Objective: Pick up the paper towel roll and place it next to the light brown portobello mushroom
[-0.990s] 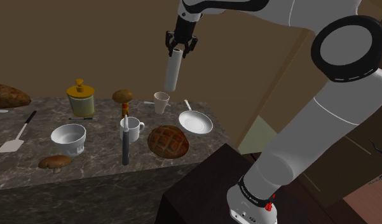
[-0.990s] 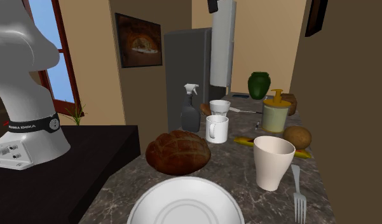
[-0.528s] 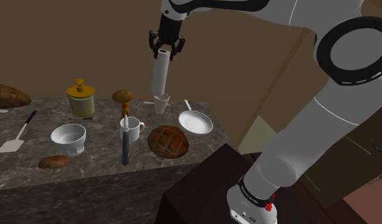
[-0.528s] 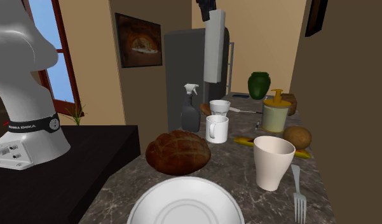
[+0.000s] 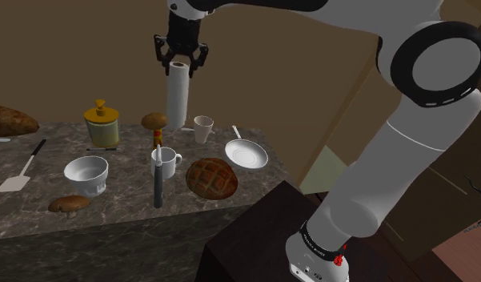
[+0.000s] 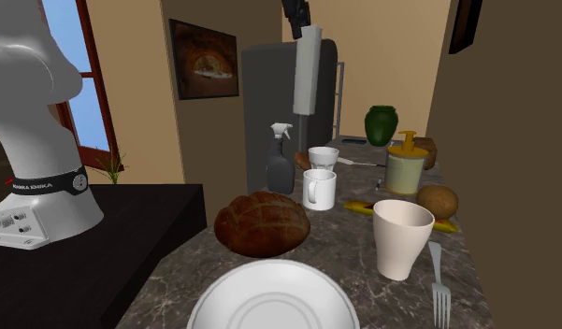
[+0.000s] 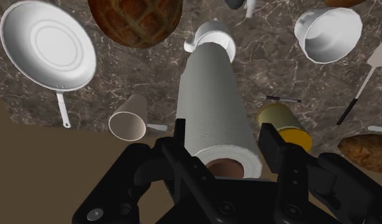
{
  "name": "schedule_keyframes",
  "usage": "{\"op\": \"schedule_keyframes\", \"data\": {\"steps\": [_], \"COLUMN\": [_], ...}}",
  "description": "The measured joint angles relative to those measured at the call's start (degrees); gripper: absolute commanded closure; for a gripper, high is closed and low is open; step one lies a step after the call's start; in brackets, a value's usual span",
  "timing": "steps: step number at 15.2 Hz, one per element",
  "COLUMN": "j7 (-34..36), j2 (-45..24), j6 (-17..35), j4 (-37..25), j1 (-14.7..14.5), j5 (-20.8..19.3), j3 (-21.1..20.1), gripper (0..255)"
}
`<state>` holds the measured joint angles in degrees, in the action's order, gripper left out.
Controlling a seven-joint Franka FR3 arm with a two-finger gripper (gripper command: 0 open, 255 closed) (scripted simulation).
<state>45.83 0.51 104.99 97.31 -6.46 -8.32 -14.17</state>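
The gripper (image 5: 180, 62) hangs high above the counter (image 5: 126, 212); its jaws are part open, closed only as far as the roll (image 5: 177, 96) allows, and they clasp its top end, one finger on each side. The roll is held in the air, well clear of everything on the counter.

The roll is a tall, slim white cylinder, hanging close to upright with a slight tilt; in the wrist view its wall (image 7: 215, 108) shows a fine dimpled grain, and the top end, between the fingers (image 7: 181, 133), shows a brown core inside the white winding; the gripper (image 7: 224, 137) sits right over that end.

In the shoulder view the roll's lower end shows between the yellow jar (image 5: 101, 122) and the cup (image 5: 202, 128), just beside a round brown lump (image 5: 154, 121); a flatter brown cap (image 5: 69, 203) lies well apart, near the counter's front edge by the bowl (image 5: 86, 172); I cannot tell which of the two is the mushroom.

In the second exterior view the roll (image 6: 307, 70) hangs before a dark fridge (image 6: 269, 93), above the spray bottle (image 6: 280, 164) and the mug (image 6: 318, 189); the gripper (image 6: 295, 14) shows at the top edge.
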Motion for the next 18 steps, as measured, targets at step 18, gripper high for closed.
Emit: {"op": "schedule_keyframes", "data": {"steps": [18], "j7": [19.09], "j2": [-14.97], "j6": [-5.17], "j4": [-15.88], "j1": [-11.58], "j5": [-7.66], "j3": [-7.84], "gripper": [255]}}
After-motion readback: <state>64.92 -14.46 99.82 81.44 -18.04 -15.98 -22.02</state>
